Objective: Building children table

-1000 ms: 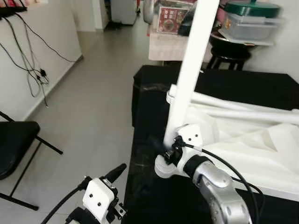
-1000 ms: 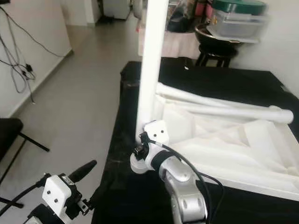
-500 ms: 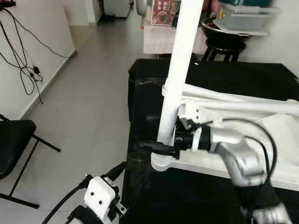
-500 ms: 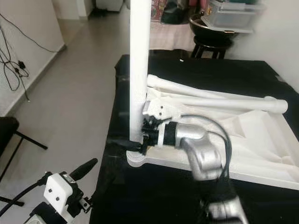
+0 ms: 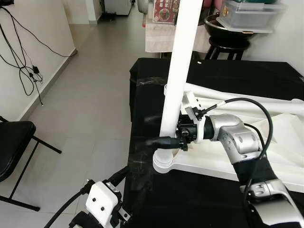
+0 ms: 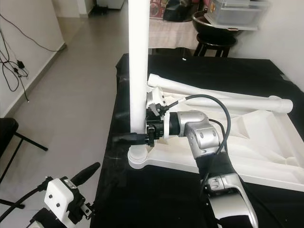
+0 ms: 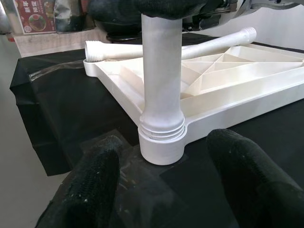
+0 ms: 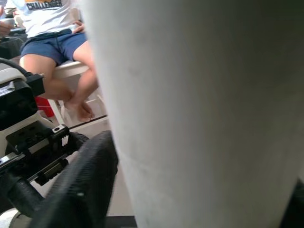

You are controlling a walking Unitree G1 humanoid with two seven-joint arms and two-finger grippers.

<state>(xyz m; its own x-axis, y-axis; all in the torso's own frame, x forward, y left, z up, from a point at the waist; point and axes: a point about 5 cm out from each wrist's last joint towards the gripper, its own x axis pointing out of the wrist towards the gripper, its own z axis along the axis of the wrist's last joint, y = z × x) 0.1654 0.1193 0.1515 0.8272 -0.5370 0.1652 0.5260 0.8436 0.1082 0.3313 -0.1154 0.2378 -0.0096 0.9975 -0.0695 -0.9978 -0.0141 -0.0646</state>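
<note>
The upright table leg (image 5: 176,80) and the ribbed tabletop (image 6: 266,142) are seen as smooth matt white plastic. A black matt cloth (image 5: 228,80) is laid underneath. The floor (image 5: 90,99) is lightly glossy tile.

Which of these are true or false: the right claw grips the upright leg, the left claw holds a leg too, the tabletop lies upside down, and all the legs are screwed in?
1. The right claw is clamped around the upright white leg. True.
2. The left claw holds a leg too. False: it is open and holds nothing, low beside the black-covered table.
3. The white tabletop lies underside up, its ribs showing. True.
4. All the legs are screwed in. False: two loose legs lie across the tabletop.
</note>
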